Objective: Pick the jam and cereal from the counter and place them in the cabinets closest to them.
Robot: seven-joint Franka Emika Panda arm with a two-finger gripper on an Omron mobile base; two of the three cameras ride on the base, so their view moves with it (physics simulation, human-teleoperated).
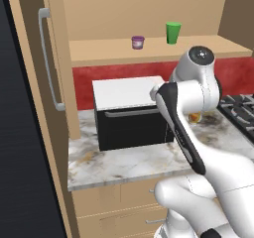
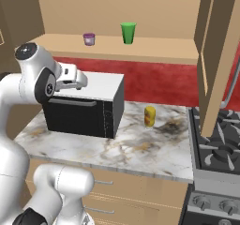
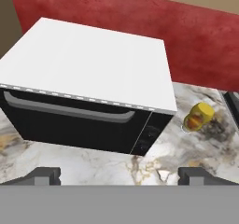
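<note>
Marble counter (image 2: 140,149) under microwave (image 2: 84,108), red backsplash (image 2: 159,81), jam (image 2: 88,39) on cabinet shelf, tool (image 3: 119,175) open, empty.

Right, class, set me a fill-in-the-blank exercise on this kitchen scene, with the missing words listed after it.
1. The jam stands on the cabinet shelf beside a ____ cup.
2. The microwave on the counter has a ____ top.
3. The yellowish item stands between the microwave and the ____.
4. The end effector hangs over the counter with its jaws ____.

Missing words: green; white; stove; open
</note>
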